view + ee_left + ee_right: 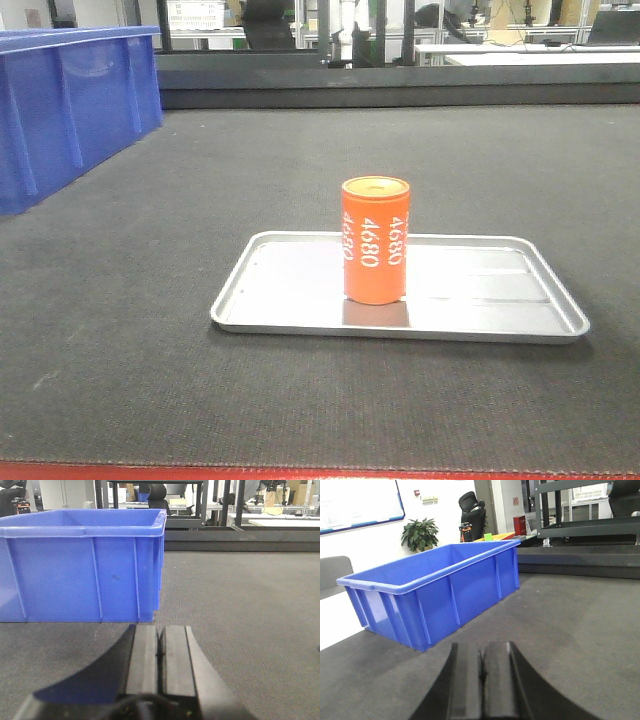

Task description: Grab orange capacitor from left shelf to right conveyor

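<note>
Orange capacitor (376, 240) is already on the right conveyor (120, 380) side: it stands upright on a shallow silver tray (270, 290), and the tray lies flat on the dark textured belt. White "4680" print faces the front camera. Red front edge of the belt shows along the bottom of that view.

Left to right in the front view: blue plastic bin (70, 110) at far left on the belt, then bare belt, then the tray with the can a bit left of tray centre, then more bare belt. No stainless shelf visible in any view, so can't comment on the pick side.

Progress, my read: transfer looks essentially done. Can is down, upright, nothing gripping it. What's left is at most retract or park the arms. Strictly it sits on the tray rather than on the belt fabric; whether that counts I can't tell.

Left gripper (160, 655): pads pressed together, only a thin seam between them, nothing held. It looks out low over the belt at a blue bin (85, 565) just ahead and to its left.

Right gripper (481, 672): same, jaws closed tight on nothing. The same blue bin (435, 590) ahead-left of it, office clutter behind.

Capacitor vs jaws: the can is in neither wrist view, and neither arm shows in the front view. So both grippers are well apart from it; which side of each, I can't tell.
</note>
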You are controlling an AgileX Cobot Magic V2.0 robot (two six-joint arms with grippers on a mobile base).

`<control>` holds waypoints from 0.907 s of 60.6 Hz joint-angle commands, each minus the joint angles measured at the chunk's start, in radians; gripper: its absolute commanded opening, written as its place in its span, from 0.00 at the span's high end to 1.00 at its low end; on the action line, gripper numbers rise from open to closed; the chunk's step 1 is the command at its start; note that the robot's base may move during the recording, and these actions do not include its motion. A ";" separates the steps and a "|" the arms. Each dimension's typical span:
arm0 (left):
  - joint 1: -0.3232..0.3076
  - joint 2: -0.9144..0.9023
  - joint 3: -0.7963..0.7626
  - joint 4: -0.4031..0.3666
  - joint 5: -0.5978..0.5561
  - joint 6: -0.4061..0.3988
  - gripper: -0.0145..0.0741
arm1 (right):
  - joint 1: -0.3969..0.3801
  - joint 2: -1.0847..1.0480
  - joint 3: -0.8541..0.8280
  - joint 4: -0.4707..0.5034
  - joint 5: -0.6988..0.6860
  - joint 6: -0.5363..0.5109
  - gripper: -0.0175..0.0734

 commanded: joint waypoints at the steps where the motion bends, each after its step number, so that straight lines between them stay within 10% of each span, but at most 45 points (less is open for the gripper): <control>1: -0.006 0.010 -0.008 -0.005 -0.083 0.000 0.95 | -0.001 -0.084 -0.023 -0.009 -0.002 0.000 0.73; 28: -0.006 0.010 -0.008 -0.005 -0.083 -0.007 0.95 | -0.075 -0.232 -0.023 0.023 0.049 -0.075 0.75; 55: -0.006 0.010 -0.008 -0.005 -0.083 0.000 0.95 | -0.620 -0.364 -0.022 0.113 0.297 -0.187 0.75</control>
